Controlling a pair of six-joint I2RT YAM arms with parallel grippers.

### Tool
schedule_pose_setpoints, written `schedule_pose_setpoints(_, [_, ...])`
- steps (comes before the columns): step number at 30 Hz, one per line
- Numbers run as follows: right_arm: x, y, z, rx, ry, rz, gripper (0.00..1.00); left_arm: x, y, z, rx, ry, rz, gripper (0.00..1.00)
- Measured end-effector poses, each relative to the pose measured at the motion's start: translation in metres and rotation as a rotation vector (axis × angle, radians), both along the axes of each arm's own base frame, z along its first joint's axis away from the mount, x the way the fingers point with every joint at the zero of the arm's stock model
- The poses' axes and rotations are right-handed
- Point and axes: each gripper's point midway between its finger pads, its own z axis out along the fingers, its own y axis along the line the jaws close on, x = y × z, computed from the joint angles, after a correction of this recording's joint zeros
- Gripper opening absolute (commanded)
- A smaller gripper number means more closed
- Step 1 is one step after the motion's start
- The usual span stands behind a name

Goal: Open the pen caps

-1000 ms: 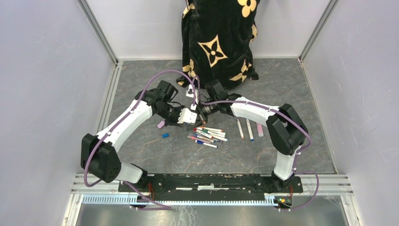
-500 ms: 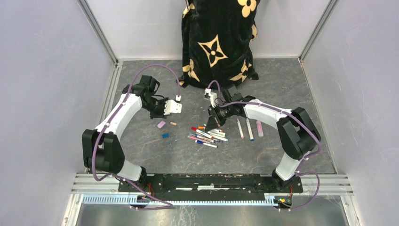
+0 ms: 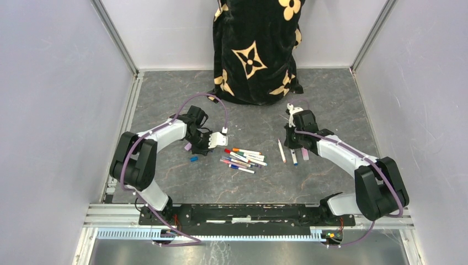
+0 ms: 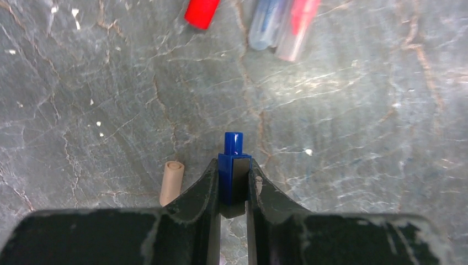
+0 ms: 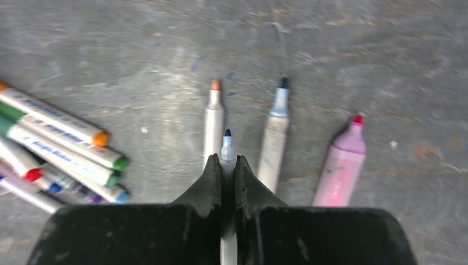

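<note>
Left wrist view: the left tool (image 4: 232, 169) is pinching a squarish, plastic blue cap (image 4: 233, 144), its round stub poking past the fingertips. A beige tubular cap (image 4: 171, 182) is lying just left on the veined grey tabletop (image 4: 342, 138). The right tool (image 5: 226, 161) is pinching an uncapped pen (image 5: 227, 144), with capped pens (image 5: 60, 143) lying heaped to its left.

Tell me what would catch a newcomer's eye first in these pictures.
The black cloth with gold flowers at the far edge of the table stands out most. In front of it, a heap of coloured pens lies between the two arms. Close up, the left gripper pinches a small blue cap, and the right gripper holds an uncapped pen beside three other uncapped pens lying on the table.
</note>
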Motion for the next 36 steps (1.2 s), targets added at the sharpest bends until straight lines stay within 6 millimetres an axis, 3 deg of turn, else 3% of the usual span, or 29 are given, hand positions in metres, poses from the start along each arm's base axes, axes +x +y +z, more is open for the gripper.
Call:
schedule_pose_setpoints(6, [0.001, -0.038, -0.011, -0.115, -0.022, -0.13, 0.06, 0.01, 0.003, -0.01, 0.027, -0.008, 0.055, 0.42])
schedule_pose_setpoints(12, [0.011, -0.055, -0.011, -0.162, -0.056, -0.194, 0.18, 0.012, 0.002, -0.001, 0.026, 0.005, 0.079, 0.79])
schedule_pose_setpoints(19, [0.012, -0.057, -0.021, -0.181, -0.038, -0.199, 0.29, 0.026, -0.013, 0.045, -0.049, -0.041, 0.077, 0.84])
schedule_pose_setpoints(22, [0.011, -0.057, -0.024, -0.182, -0.034, -0.198, 0.32, 0.031, -0.017, 0.07, -0.081, -0.059, 0.105, 0.99])
schedule_pose_setpoints(28, [0.013, -0.055, -0.02, -0.175, -0.049, -0.192, 0.4, 0.057, -0.022, 0.121, -0.127, -0.132, 0.204, 1.0])
schedule_pose_setpoints(32, [0.014, -0.038, 0.001, -0.152, -0.123, -0.119, 0.42, 0.072, -0.01, 0.149, -0.142, -0.204, 0.295, 1.0])
schedule_pose_setpoints(36, [0.001, 0.026, 0.026, -0.085, -0.225, 0.119, 0.43, 0.092, 0.015, 0.176, -0.18, -0.287, 0.471, 1.0])
